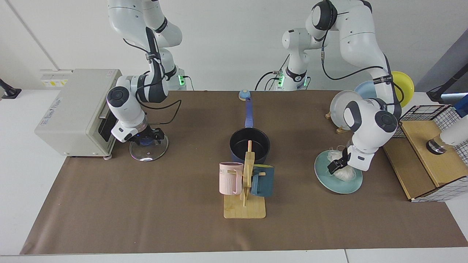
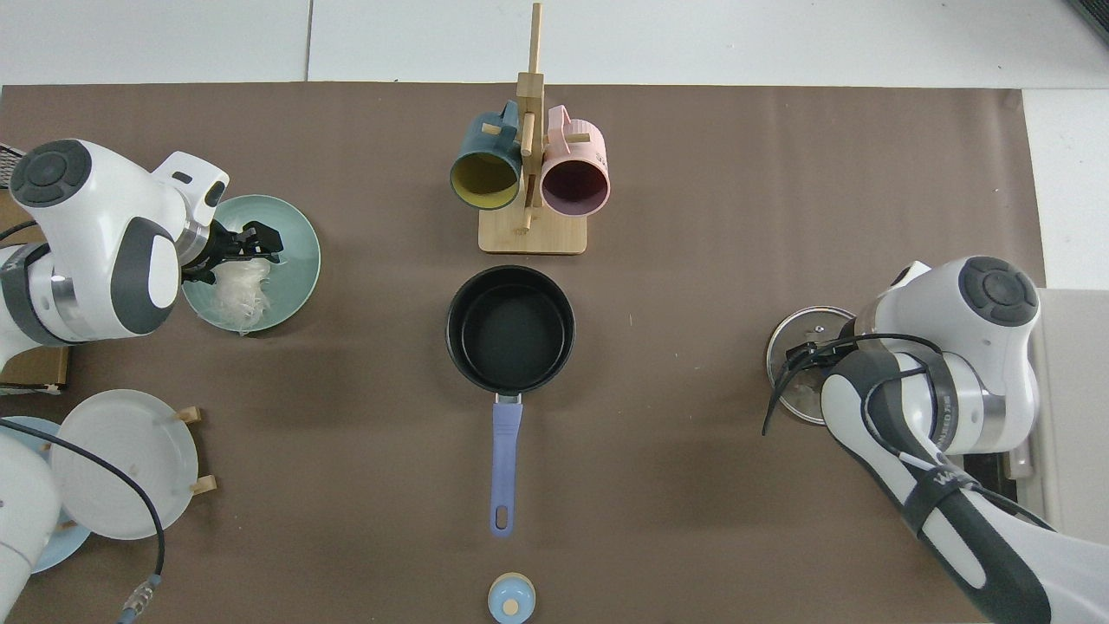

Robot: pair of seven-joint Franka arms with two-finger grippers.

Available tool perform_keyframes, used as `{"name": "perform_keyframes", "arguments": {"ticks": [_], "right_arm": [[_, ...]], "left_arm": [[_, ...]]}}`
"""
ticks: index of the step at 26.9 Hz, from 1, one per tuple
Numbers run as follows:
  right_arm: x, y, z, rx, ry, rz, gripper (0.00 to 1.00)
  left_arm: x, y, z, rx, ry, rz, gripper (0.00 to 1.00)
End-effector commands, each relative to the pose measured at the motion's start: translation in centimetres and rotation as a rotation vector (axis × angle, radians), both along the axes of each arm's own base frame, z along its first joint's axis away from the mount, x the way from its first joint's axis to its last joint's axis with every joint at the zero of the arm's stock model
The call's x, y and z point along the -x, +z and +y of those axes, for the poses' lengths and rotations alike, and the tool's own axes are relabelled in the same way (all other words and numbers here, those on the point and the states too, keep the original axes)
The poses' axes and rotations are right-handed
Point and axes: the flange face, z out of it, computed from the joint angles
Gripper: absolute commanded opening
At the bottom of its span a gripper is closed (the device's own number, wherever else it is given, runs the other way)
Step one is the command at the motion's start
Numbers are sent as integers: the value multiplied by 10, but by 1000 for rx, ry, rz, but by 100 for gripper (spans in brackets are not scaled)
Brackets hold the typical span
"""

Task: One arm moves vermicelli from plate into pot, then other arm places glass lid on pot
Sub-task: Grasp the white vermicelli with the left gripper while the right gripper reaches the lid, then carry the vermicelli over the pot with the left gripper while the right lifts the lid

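Note:
The white vermicelli (image 1: 345,174) (image 2: 236,291) lies in a bundle on the teal plate (image 1: 340,185) (image 2: 296,260) at the facing view's right. My left gripper (image 1: 334,166) (image 2: 260,244) is down at the bundle's near end, open, with its wrist covering part of the noodles. The navy pot (image 1: 249,147) (image 2: 509,328) stands empty mid-table, its blue handle pointing toward the arm bases. The glass lid (image 1: 148,152) (image 2: 793,334) lies flat at the facing view's left. My right gripper (image 1: 145,138) is low over it, open, with fingers on either side of the blue knob.
A wooden mug rack (image 1: 244,210) with a pink and a dark blue mug stands in front of the pot. A white oven box (image 1: 73,109) sits beside the lid. A grey-white plate (image 1: 342,106) on a stand and a wire-sided wooden crate (image 1: 424,157) flank the teal plate.

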Motion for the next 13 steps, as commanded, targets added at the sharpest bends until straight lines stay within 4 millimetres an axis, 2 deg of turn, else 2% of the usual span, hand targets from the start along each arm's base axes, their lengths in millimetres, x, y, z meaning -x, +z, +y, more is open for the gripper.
{"name": "perform_keyframes", "arguments": {"ticks": [1,3,5,7,8,9,11,13], "right_arm": [[10,6,1,23,57,-14,94],[10,6,0,36,72,-14,78],[10,6,-1,47,81,-13,62],[10,6,0,56,94,-12,48],[10,6,0,58,95,-13,40],[10,6,0,58,95,-13,32],[8,9,3,59,95,-15,18],[4,15,10,59,105,-23,8]], "left_arm": [[4,-1,-1,-14,-13,-4,97],[2,2,0,-10,-4,-8,72],[-2,8,2,-2,3,-4,52],[-4,15,5,7,23,12,27],[-5,19,4,19,31,19,10],[-6,23,4,31,41,22,0],[-9,31,2,41,71,26,0],[-11,39,-1,35,129,19,0]]}}
